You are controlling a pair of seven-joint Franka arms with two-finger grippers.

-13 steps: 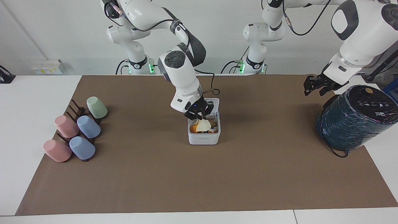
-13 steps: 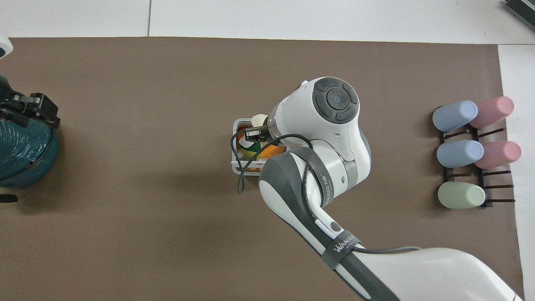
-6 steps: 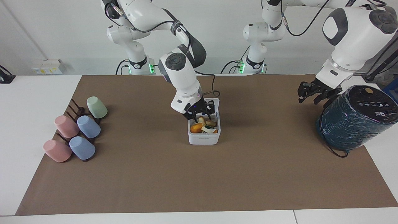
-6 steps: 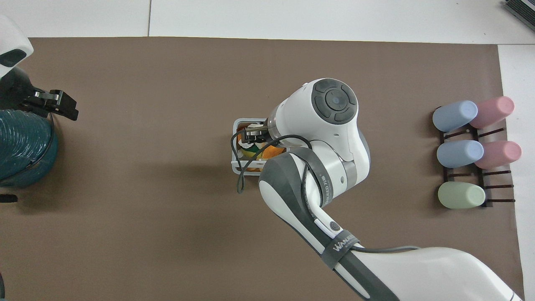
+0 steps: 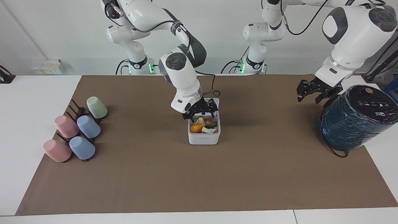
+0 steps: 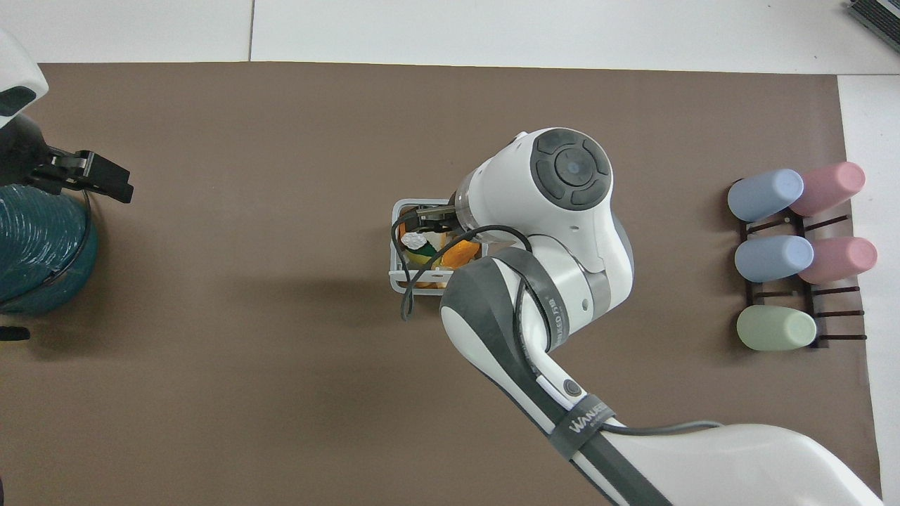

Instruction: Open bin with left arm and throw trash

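Trash (image 5: pixel 203 126) in bin (image 5: pixel 203 139)

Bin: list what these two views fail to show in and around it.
- Overhead view: the right arm's wrist covers part of the bin and the trash.
- Facing view: the right gripper, over the bin, hides most of the open lid.
- Facing view: the trash lies piled, too small to count.
- Overhead view: the picture's edge cuts off the teal cylinder.
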